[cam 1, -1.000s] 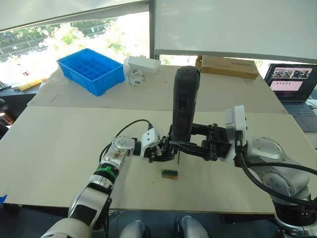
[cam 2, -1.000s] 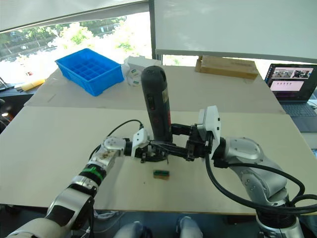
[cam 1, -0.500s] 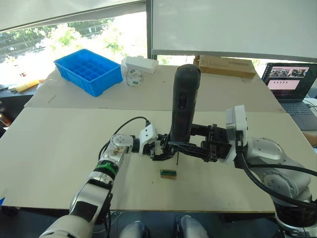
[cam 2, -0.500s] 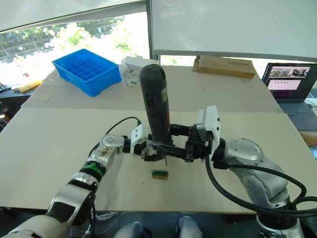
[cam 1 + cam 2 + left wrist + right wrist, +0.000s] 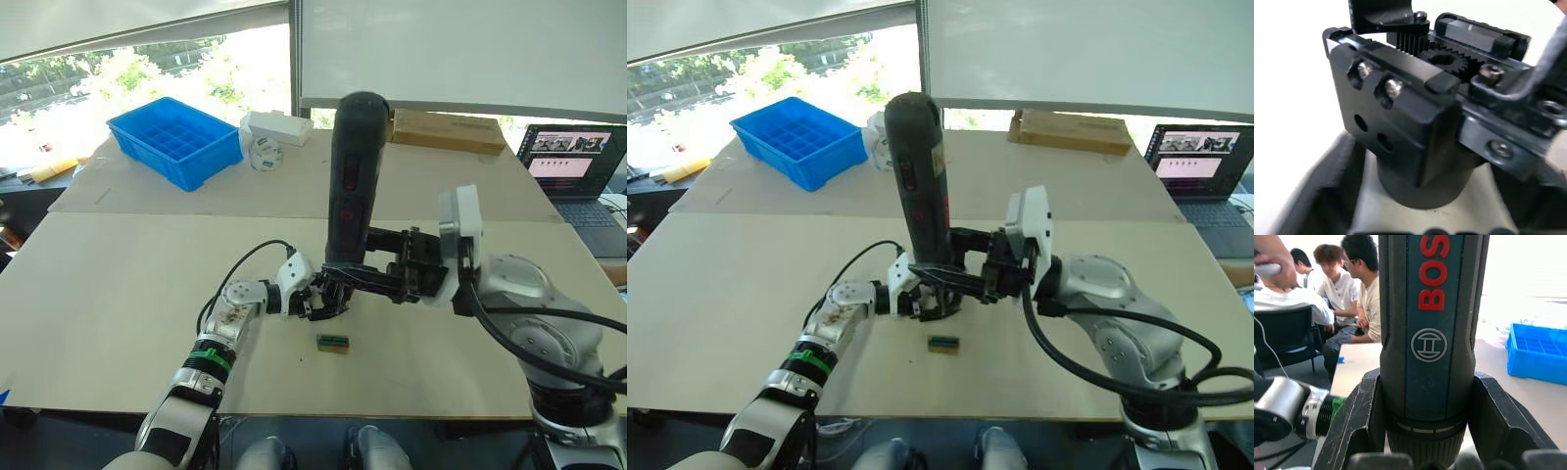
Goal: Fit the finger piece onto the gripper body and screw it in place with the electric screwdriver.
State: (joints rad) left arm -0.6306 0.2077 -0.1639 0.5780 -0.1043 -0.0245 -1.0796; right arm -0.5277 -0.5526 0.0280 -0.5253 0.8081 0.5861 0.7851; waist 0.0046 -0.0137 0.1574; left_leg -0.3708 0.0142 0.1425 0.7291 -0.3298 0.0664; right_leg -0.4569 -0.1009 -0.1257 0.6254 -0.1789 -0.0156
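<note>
My right gripper (image 5: 364, 278) is shut on the electric screwdriver (image 5: 350, 186), a thick black tool held nearly upright above mid-table, its top leaning slightly left. Its barrel (image 5: 1430, 333) stands between my right fingers (image 5: 1359, 426). Just left of it, low over the table, my left gripper (image 5: 315, 302) is open around the gripper body (image 5: 1400, 107), a black block with a round base, gear teeth and screw heads. A black piece (image 5: 1383, 14) with a screw sits on the body's toothed rack; it looks like the finger piece. The screwdriver's tip is hidden behind my grippers.
A small green block (image 5: 334, 342) lies on the table (image 5: 108, 294) just in front of the grippers. At the back are a blue compartment bin (image 5: 176, 139), a white box (image 5: 279, 127), a cardboard box (image 5: 451, 130) and a laptop (image 5: 578, 166). Seated people (image 5: 1352, 289) show in the right wrist view.
My right gripper has lifted the screwdriver and tipped its top leftward, away from the gripper body. The left gripper with the body has stayed at about the same height over the table.
</note>
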